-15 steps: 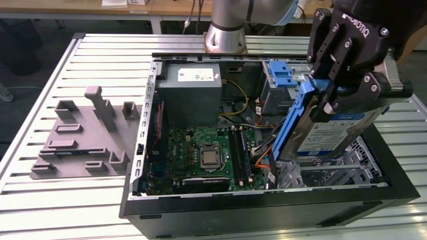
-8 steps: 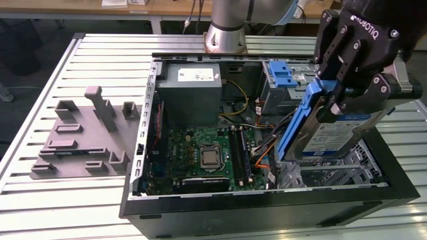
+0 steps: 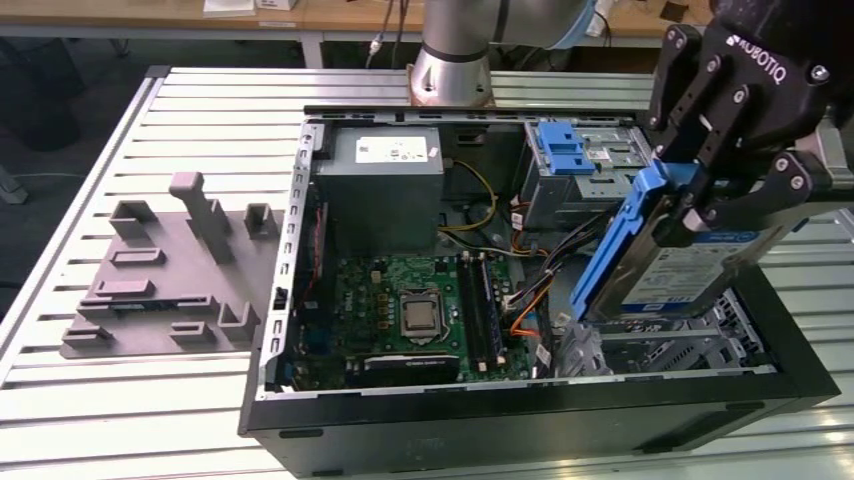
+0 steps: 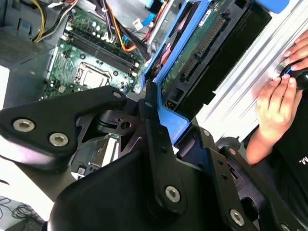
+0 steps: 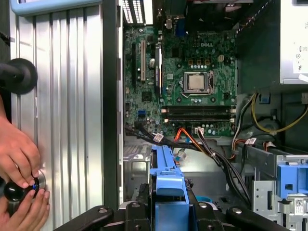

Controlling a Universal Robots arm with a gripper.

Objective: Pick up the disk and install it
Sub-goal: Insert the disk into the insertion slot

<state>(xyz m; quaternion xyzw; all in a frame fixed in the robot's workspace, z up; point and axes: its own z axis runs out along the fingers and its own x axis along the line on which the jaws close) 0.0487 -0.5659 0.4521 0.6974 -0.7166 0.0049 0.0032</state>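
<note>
Starting at the exterior view's left, a grey fixture lies on the slatted table. Just beside it sits the open case, with the motherboard flat inside and a grey power supply behind it. At the exterior view's right the gripper hangs over the case, clenched on the disk near its upper end. The disk stands on edge, tilted, its lower end close over a metal bay. In the first wrist view a person's hands touch a dark knob on the table outside the case.
</note>
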